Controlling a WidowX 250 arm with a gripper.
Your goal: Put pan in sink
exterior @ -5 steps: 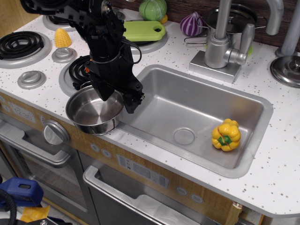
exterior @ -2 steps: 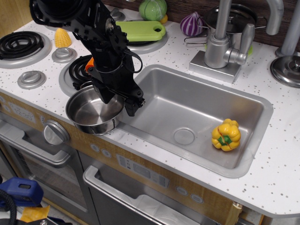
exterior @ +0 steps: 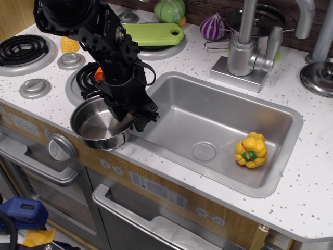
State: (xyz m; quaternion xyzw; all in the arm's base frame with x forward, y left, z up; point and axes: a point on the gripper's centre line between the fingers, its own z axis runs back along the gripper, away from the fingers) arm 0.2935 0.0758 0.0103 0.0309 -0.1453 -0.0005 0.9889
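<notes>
The pan (exterior: 93,127), a small shiny lidless steel pot, stands on the white counter's front edge just left of the sink (exterior: 208,112). My black gripper (exterior: 129,120) comes down over the pan's right rim. One finger is inside the pan and the other is outside it, between pan and sink edge. The fingers look closed on the rim. The pan rests on the counter, upright. The sink holds a yellow toy pepper (exterior: 251,150) at its right end, near the round drain (exterior: 204,151).
A faucet (exterior: 244,49) stands behind the sink. A lidded steel pot (exterior: 265,21) and a purple onion (exterior: 213,27) are at the back. A flat lid (exterior: 317,78) lies far right. Burners (exterior: 23,49), a toy corn (exterior: 70,44) and a green board (exterior: 153,34) lie left.
The gripper has sunk a little and drawn left over the pan's right rim, its fingers closer together. The pan has shifted slightly to the left.
</notes>
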